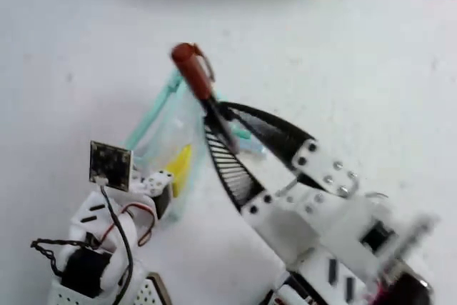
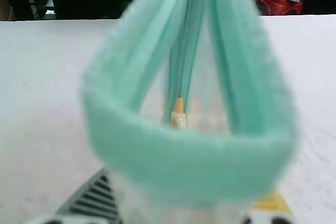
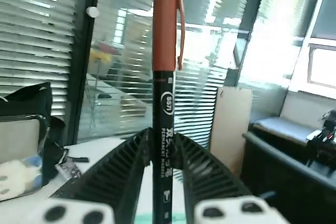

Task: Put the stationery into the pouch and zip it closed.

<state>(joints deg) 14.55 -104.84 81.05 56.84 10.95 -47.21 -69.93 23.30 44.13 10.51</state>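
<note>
One marker (image 3: 166,72) with a red cap and a dark barrel is clenched between the ribbed black fingers (image 3: 126,166) of the right hand (image 3: 163,148), with the capped end pointing away from the wrist. Seen from above, the marker is held over the pouch (image 1: 158,130), its barrel slanting across the pouch's long edge and its cap above the far corner. The pouch is clear plastic with a mint-green zipper band and rests on the white counter (image 1: 343,55) between the two arms. Its mouth gapes wide open, the green band forming a loop in front of the left wrist camera. The left hand's yellow finger shows near the end closest to the left arm. The left hand (image 1: 166,189) is clamped on that near end of the pouch, with one ribbed jaw showing just under the green band.
</note>
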